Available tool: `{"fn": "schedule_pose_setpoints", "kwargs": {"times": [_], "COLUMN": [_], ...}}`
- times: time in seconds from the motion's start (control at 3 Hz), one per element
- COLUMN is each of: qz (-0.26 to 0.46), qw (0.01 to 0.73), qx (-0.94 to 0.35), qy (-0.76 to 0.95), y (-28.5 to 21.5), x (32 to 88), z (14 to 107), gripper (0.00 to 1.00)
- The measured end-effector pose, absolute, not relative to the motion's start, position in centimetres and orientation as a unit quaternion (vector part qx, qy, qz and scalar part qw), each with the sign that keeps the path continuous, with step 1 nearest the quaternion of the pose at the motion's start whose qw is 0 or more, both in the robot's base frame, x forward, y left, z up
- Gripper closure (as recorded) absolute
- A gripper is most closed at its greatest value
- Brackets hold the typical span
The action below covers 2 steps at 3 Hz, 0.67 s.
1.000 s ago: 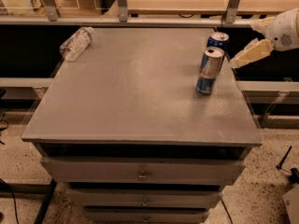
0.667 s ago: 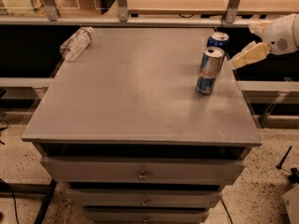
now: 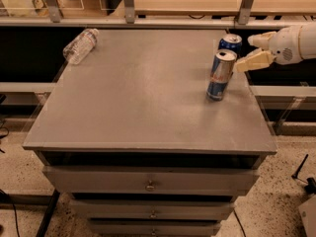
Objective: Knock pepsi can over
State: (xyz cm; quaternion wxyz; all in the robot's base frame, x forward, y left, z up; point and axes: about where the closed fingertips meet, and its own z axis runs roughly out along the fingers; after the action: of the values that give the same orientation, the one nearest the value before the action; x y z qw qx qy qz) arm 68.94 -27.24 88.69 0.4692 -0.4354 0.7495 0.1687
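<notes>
The pepsi can (image 3: 230, 43), stout and dark blue with a silver top, stands upright near the back right of the grey cabinet top (image 3: 143, 98). A taller slim blue-and-silver can (image 3: 220, 75) stands upright just in front of it and hides its lower part. My gripper (image 3: 244, 54), cream-coloured on a white arm, reaches in from the right edge. Its fingers are open. The upper finger (image 3: 260, 39) is just right of the pepsi can. The lower finger (image 3: 254, 60) points at the slim can's upper part, close to it.
A clear plastic bottle (image 3: 80, 45) lies on its side at the back left corner. The cabinet has drawers (image 3: 148, 181) below its front edge. A rail with metal posts (image 3: 129, 4) runs behind the cabinet.
My gripper has moved a little to the left, closer to the two cans. Both cans still stand upright, and the bottle has not moved.
</notes>
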Motion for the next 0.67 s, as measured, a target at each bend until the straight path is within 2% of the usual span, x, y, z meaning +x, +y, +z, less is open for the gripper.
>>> {"fn": "schedule_pose_setpoints", "kwargs": {"times": [0.67], "qz": [0.206], "qw": [0.474], "qx": [-0.437], "qy": [0.736], "y": [-24.9], "x": [69.4], "z": [87.4], "gripper": [0.25]}}
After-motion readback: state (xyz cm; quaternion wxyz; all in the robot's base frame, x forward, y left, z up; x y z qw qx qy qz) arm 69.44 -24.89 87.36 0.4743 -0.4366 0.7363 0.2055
